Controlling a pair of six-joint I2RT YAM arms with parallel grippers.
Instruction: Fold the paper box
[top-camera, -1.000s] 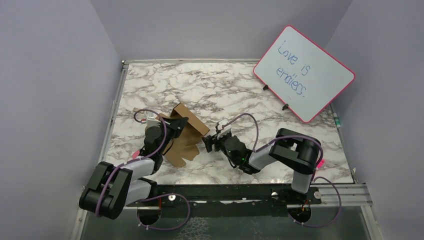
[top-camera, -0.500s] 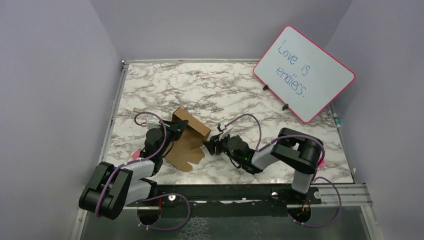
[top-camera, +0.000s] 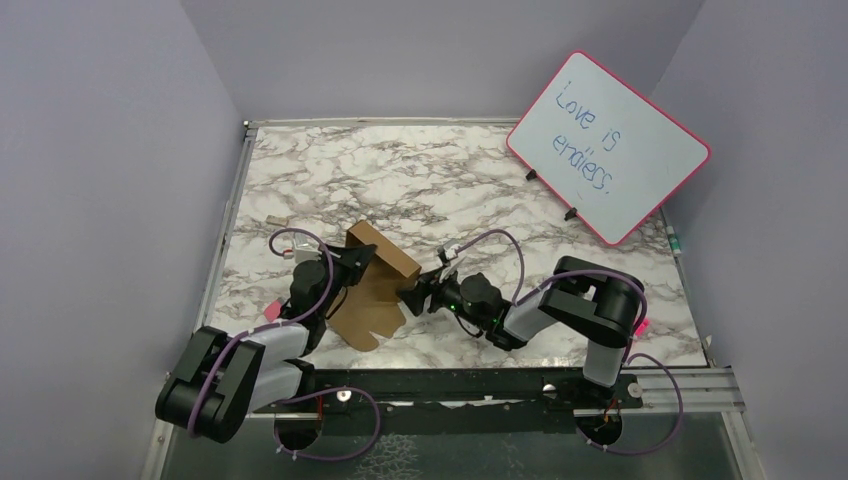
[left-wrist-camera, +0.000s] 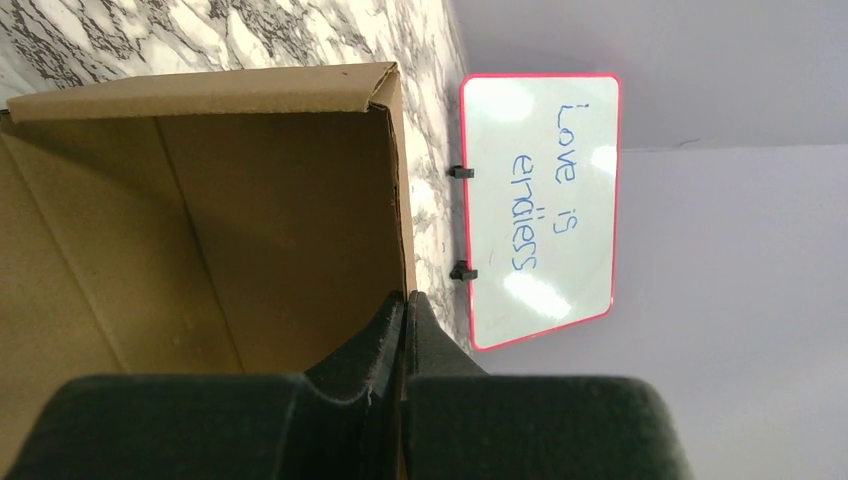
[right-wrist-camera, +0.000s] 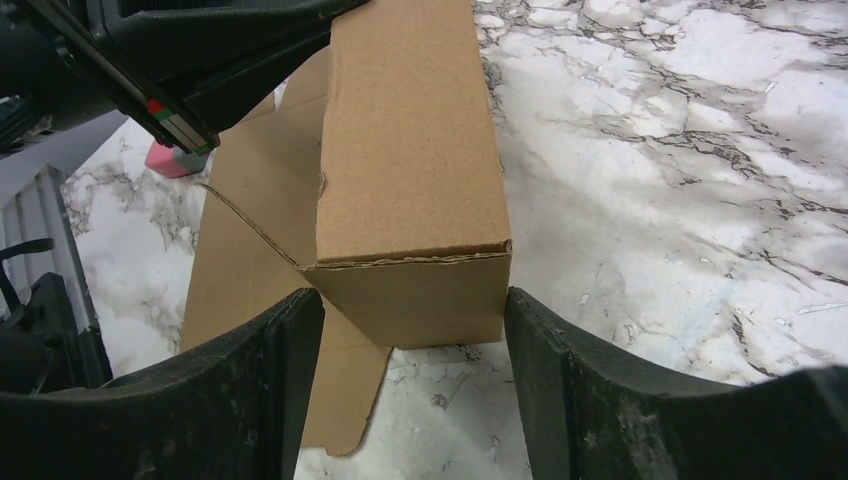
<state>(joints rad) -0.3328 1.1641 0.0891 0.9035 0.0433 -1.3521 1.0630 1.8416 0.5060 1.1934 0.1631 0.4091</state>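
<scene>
The paper box (top-camera: 378, 272) is plain brown cardboard, half formed: an oblong sleeve with a flat flap (top-camera: 365, 315) spread on the marble toward me. My left gripper (top-camera: 352, 260) is shut on the sleeve's wall; in the left wrist view its jaws (left-wrist-camera: 407, 297) pinch the wall's edge, with the box's hollow inside (left-wrist-camera: 250, 200) to the left. My right gripper (top-camera: 412, 297) stands open at the sleeve's right end. In the right wrist view the box's end face (right-wrist-camera: 410, 295) lies between the fingers (right-wrist-camera: 288, 340); the right one touches its corner, the left one stands a little off.
A pink-framed whiteboard (top-camera: 608, 147) leans at the back right, also in the left wrist view (left-wrist-camera: 540, 205). A tiny tan scrap (top-camera: 271, 219) lies left of the box. Walls close in the marble table (top-camera: 450, 190) on three sides. The arms' base rail (top-camera: 480, 382) runs along the near edge.
My right gripper has moved left up to the box's end, which now sits between its fingers. The left gripper has kept its grip and the box has shifted slightly.
</scene>
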